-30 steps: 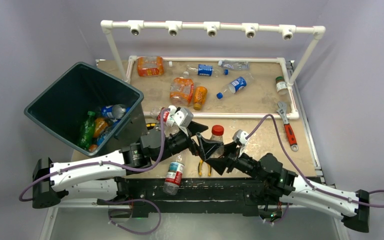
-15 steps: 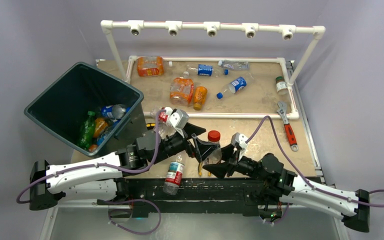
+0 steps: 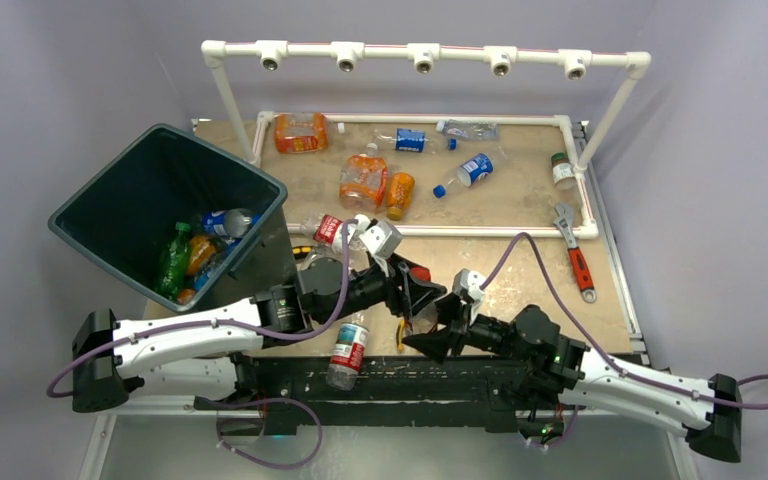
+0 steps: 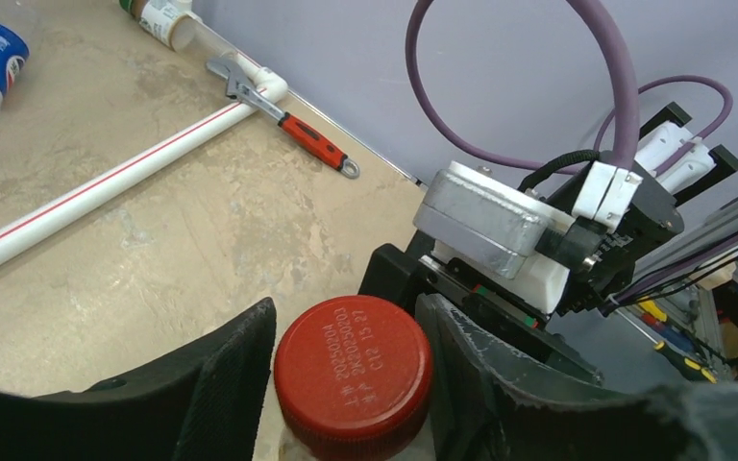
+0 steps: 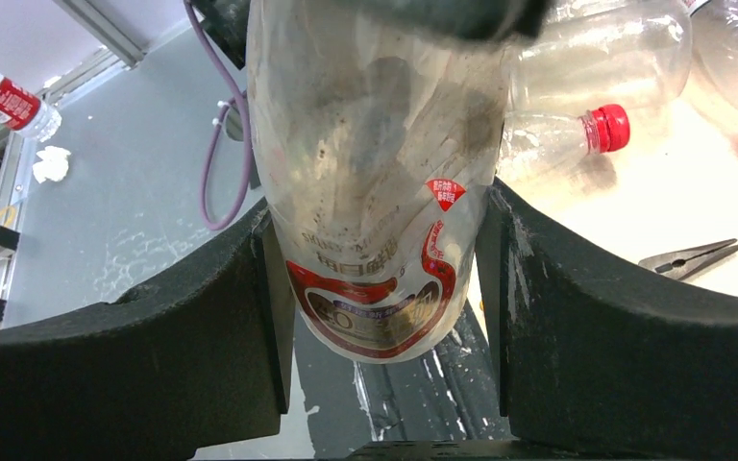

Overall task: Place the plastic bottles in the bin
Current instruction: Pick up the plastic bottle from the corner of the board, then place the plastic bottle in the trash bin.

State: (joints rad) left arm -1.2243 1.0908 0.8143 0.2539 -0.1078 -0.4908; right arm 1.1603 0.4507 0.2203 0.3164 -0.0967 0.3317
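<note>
Gripping a clear red-capped bottle (image 5: 375, 192) by its labelled body, the right tool (image 5: 380, 259) holds it clear of the tabletop (image 3: 530, 280) near the 6 o'clock edge, apparently to pass it across. The left tool (image 4: 346, 384) is closing its fingers around the cap (image 4: 353, 370). The bin (image 3: 100, 215), at 10 o'clock within the left arm's reach, already contains several bottles (image 3: 185, 255).

left tool (image 4: 346, 331) narrowed around bottle (image 5: 375, 144), right tool (image 5: 380, 250) and bottle shifted nearer
</note>
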